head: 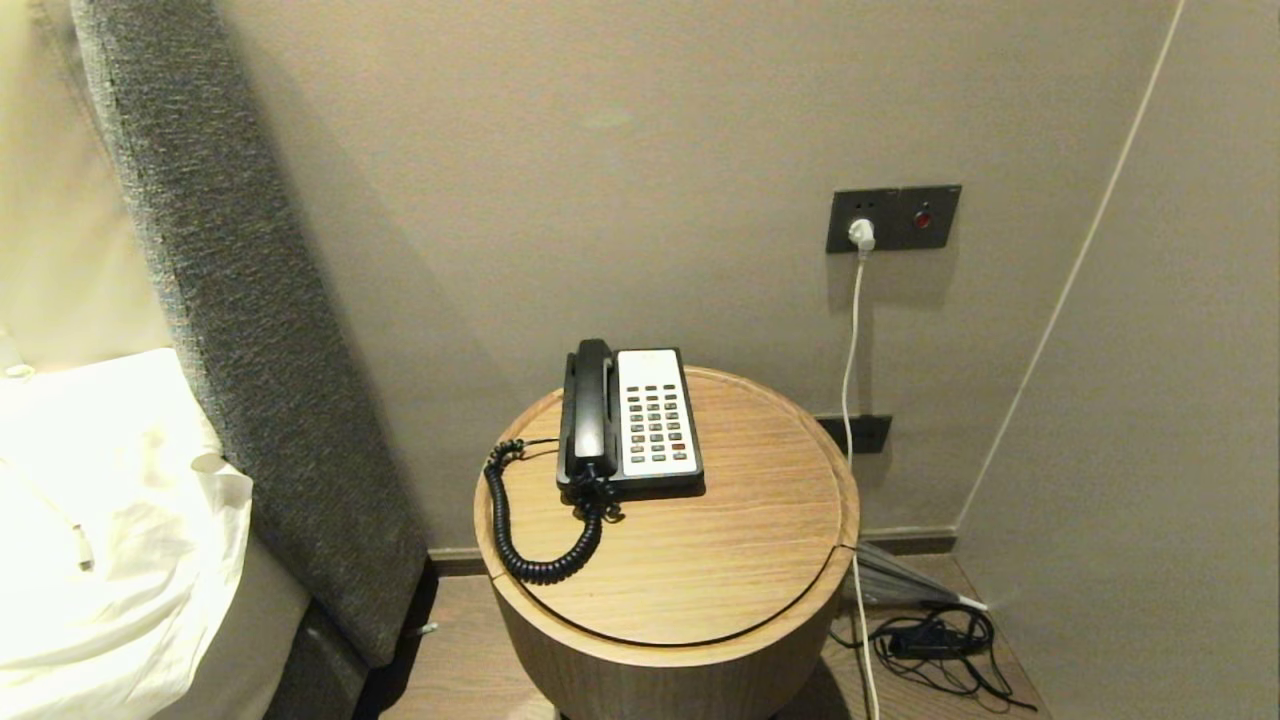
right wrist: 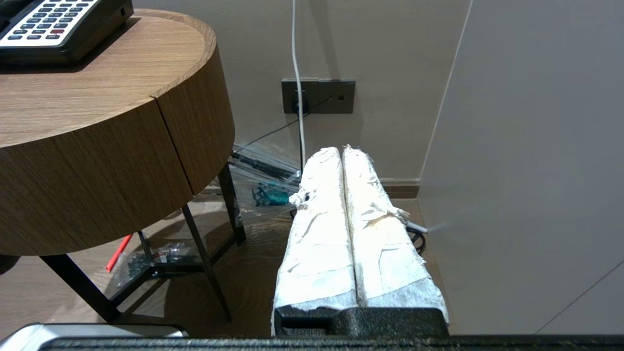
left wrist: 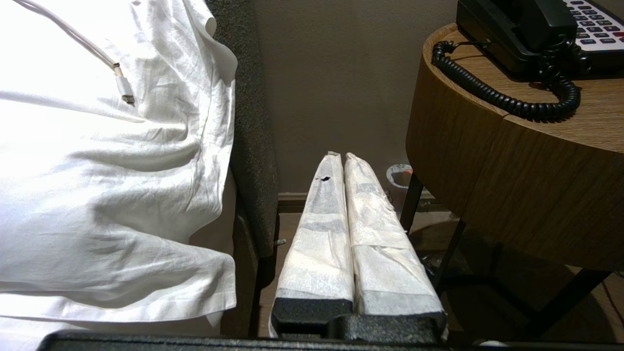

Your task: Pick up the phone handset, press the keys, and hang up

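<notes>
Presently both closed tools, left tool point(left wrist: 343, 158) and right tool point(right wrist: 341, 151), are sitting parked below the tabletop point(head: 720, 560), leaving the phone handset point(head: 590, 410) cradled above them.

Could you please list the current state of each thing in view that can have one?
phone handset: resting on its cradle, not lifted.
coiled cord: slack, looped on the table top.
phone base: flat on the round wooden table.
white plug: plugged into the wall socket.
left claw: shut, empty, low beside the table.
right claw: shut, empty, low beside the table.
</notes>
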{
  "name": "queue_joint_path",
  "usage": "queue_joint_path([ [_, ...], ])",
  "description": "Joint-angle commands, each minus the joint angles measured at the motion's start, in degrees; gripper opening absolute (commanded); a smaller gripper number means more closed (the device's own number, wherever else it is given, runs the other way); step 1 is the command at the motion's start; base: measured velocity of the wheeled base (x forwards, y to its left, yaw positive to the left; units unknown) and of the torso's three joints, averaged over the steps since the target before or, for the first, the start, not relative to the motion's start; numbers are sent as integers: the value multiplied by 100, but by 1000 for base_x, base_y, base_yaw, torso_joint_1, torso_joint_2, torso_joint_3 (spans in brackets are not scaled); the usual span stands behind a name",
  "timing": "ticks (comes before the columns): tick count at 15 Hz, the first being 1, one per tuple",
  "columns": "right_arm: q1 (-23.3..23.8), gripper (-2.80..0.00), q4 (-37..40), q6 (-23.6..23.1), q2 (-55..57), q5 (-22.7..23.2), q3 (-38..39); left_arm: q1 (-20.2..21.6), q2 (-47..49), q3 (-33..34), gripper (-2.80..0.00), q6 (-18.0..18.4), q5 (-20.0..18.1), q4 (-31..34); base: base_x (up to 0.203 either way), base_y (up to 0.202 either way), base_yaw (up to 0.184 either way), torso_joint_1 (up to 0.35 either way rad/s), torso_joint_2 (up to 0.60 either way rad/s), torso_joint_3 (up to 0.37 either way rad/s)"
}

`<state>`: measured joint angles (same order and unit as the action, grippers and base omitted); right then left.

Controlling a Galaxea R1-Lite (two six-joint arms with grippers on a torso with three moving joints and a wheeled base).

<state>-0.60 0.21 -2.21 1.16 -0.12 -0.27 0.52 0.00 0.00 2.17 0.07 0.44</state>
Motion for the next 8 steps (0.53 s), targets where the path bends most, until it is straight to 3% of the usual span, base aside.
queue_joint_path([
  [1, -2, -280, -3, -8, 16, -4, 0, 7, 9, 0, -280, 3, 1, -2, 0, 0, 0, 0, 0, 0],
  [8, -2, -280, 6, -8, 16, -6, 0, 8, 7, 0, -280, 3, 1, -1, 0, 0, 0, 0, 0, 0],
])
